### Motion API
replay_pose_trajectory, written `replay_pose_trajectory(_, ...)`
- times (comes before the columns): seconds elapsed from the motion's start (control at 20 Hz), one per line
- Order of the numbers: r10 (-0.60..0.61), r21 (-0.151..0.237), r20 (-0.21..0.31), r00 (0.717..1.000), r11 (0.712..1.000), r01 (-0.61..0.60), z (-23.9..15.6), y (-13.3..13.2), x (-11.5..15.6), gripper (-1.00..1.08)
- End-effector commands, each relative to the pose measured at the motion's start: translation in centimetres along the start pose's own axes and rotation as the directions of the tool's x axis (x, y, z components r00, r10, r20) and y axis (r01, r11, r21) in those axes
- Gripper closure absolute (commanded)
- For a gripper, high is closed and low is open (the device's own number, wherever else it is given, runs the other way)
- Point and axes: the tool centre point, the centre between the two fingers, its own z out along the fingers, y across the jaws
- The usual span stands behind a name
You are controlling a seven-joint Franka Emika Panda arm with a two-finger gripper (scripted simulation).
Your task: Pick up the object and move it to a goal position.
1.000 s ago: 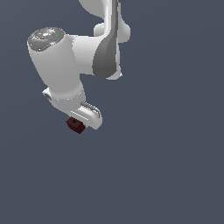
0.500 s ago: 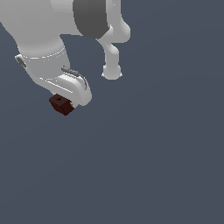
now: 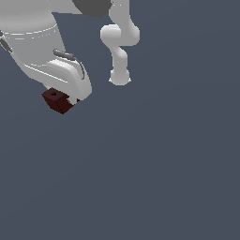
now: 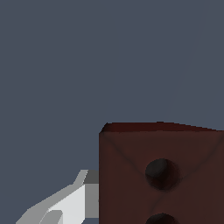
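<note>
The surface (image 3: 168, 178) is a flat, uniform slate-grey plane that fills the background of both views; no walls, edges or other room features show.

One white robot arm (image 3: 33, 42) is present. Its bulky wrist section fills the upper part of the exterior view's left, and its thinner jointed links (image 3: 119, 47) stand further back near the top centre.

One claw (image 3: 65, 101) is seen at the lower end of the wrist. It is pinching the block: the block sits directly under the white hand, pressed against it. In the wrist view one light grey finger (image 4: 65, 203) lies against the block's side; the opposite finger is not visible.

One block (image 3: 57, 100), dark red-brown, is counted. It is held in the claw at the exterior view's left. One round dark hole shows on its face in the exterior view. In the wrist view the block (image 4: 131, 175) shows two such holes, the lower one cut off by the frame edge.
</note>
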Motion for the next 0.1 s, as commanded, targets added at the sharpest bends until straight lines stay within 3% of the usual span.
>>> replay_pose_trajectory(0.0,0.0,0.0,-0.001,1.0,1.0,0.0,-0.34,0.03,0.06,1.08)
replay_pose_trajectory(0.05,0.0,0.0,-0.001,1.0,1.0,0.0,-0.35,0.03,0.06,1.08)
